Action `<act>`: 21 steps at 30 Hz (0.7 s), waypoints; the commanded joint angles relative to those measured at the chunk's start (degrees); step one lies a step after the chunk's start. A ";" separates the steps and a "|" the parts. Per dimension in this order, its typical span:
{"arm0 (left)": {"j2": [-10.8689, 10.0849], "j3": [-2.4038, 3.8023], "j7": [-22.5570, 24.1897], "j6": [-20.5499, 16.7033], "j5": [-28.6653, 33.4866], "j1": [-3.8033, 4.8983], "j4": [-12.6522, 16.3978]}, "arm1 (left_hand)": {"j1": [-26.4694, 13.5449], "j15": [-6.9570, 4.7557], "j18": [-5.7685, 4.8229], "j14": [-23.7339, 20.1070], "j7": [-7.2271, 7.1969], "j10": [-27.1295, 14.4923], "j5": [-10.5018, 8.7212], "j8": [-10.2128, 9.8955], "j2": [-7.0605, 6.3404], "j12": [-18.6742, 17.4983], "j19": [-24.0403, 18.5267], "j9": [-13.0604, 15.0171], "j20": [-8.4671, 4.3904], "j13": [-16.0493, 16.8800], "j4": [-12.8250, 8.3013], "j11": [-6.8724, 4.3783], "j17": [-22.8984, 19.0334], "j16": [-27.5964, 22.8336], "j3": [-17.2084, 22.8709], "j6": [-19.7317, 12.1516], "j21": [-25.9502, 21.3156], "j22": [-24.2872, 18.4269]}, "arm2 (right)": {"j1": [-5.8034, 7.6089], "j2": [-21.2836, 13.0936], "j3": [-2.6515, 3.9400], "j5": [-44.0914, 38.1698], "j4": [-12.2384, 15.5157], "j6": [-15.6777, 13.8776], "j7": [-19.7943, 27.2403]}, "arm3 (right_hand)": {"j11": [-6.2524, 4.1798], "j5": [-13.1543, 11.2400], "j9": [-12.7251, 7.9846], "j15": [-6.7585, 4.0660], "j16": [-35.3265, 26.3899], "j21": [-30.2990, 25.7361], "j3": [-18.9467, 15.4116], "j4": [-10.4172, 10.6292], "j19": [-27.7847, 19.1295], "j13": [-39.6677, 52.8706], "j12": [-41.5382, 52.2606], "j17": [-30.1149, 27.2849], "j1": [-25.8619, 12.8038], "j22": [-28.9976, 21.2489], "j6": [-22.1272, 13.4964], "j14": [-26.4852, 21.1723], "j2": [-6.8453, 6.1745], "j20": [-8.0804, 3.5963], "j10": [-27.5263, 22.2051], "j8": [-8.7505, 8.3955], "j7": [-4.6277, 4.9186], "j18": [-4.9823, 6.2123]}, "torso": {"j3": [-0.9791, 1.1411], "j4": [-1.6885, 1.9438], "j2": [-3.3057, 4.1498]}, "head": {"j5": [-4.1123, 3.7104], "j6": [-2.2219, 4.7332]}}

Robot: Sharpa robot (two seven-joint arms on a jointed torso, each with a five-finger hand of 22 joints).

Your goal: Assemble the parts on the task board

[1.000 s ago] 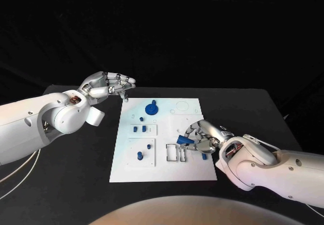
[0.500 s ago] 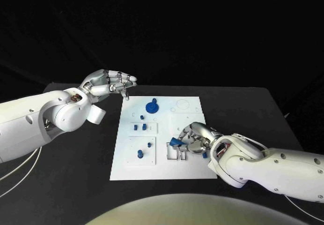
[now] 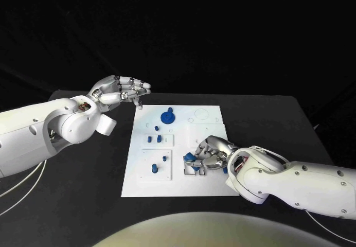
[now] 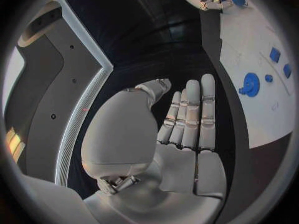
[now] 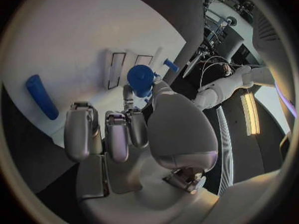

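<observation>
The white task board (image 3: pixel 178 186) lies mid-table. My right hand (image 3: pixel 213 154) hovers low over the board's near right part and pinches a blue part (image 3: pixel 191 157) just above the two rectangular slots (image 3: pixel 194 168). In the right wrist view the round blue part (image 5: pixel 141 79) sits between thumb and fingertip of that hand (image 5: pixel 118 134), close to the slots (image 5: pixel 116 69). My left hand (image 3: pixel 121 92) hangs above the board's far left corner, fingers nearly straight, holding nothing; the left wrist view shows its fingers (image 4: pixel 190 119) held together.
A blue gear (image 3: pixel 167 119) stands at the board's far middle, and small blue pieces (image 3: pixel 152 139) sit in the left-hand panels. A blue cylinder (image 5: pixel 40 97) lies loose on the board near my right hand. Black table surrounds the board.
My right hand has carried the blue part leftward and lower, from beside the slots to right over them. The left hand has hardly moved.
</observation>
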 commanded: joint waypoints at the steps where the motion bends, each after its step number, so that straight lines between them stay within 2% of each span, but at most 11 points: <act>1: -0.02 0.04 0.58 0.54 -0.07 0.02 0.23 | 0.58 0.04 0.86 -0.20 0.46 -0.30 0.27 0.35 0.27 0.39 -0.10 -0.10 0.07 -0.04 -0.44 -0.13 0.08 -0.15 0.11 -0.29 -0.01 0.10 | -0.13 0.15 -0.09 0.35 -0.15 3.77 -1.03 | -0.29 -0.04 1.57 -0.55 0.21 0.34 -0.42 -0.06 2.23 6.21 0.22 11.11 -0.88 11.59 3.21 5.20 -0.66 -0.40 1.37 0.34 -3.03 -0.44 | -0.03 -0.07 -0.01 | 0.03 0.00; 7: 0.02 0.04 0.39 0.65 -0.07 0.02 0.14 | 0.63 0.03 0.86 -0.20 0.47 -0.30 0.28 0.34 0.29 0.40 -0.10 -0.11 0.07 -0.04 -0.47 -0.13 0.08 -0.14 0.14 -0.33 0.01 0.11 | -0.14 0.22 -0.09 0.21 -0.38 4.24 -1.08 | -0.30 0.04 1.55 -0.56 0.20 0.25 -0.45 0.02 2.19 6.27 0.13 11.10 -2.78 11.56 3.29 5.19 -1.37 -0.42 1.37 0.66 -3.07 -0.42 | 0.05 -0.02 -0.05 | 0.09 0.00; 11: 0.04 0.04 0.34 0.68 -0.07 0.02 0.10 | 0.63 0.03 0.86 -0.20 0.47 -0.30 0.28 0.34 0.29 0.40 -0.10 -0.11 0.07 -0.04 -0.47 -0.13 0.08 -0.14 0.14 -0.33 0.01 0.11 | -0.14 0.17 -0.09 -0.35 -0.48 4.19 -1.37 | -0.32 0.07 1.54 -0.57 0.21 0.29 -0.37 0.05 2.19 6.33 0.10 11.14 -4.07 11.57 3.30 5.20 -1.61 -0.43 1.39 0.84 -3.10 -0.43 | 0.03 -0.04 -0.06 | 0.06 0.00; 15: 0.03 0.04 0.32 0.67 -0.07 0.02 0.09 | 0.63 0.03 0.86 -0.20 0.47 -0.30 0.28 0.34 0.29 0.40 -0.10 -0.11 0.07 -0.04 -0.47 -0.13 0.08 -0.14 0.14 -0.33 0.01 0.11 | -0.14 0.20 -0.09 -1.36 -0.54 3.71 -1.81 | -0.36 0.18 1.58 -0.62 0.20 0.44 -0.78 0.11 2.23 6.45 0.02 11.15 -6.69 11.60 3.30 5.20 -3.25 -0.45 1.42 1.34 -3.16 -0.45 | 0.01 -0.08 -0.03 | 0.08 0.00; 21: 0.04 0.04 0.29 0.66 -0.07 0.02 0.07 | 0.63 0.03 0.86 -0.20 0.47 -0.30 0.28 0.34 0.29 0.40 -0.10 -0.11 0.07 -0.04 -0.47 -0.13 0.08 -0.14 0.14 -0.33 0.01 0.11 | -0.14 0.30 -0.08 -2.51 -0.61 2.77 -1.99 | -0.36 0.03 1.78 -0.60 0.15 0.26 -5.63 0.10 2.16 6.45 -0.31 11.05 -10.07 11.55 2.85 5.17 -2.34 -0.46 1.35 2.18 -3.14 -0.42 | 0.03 -0.04 -0.03 | 0.06 0.00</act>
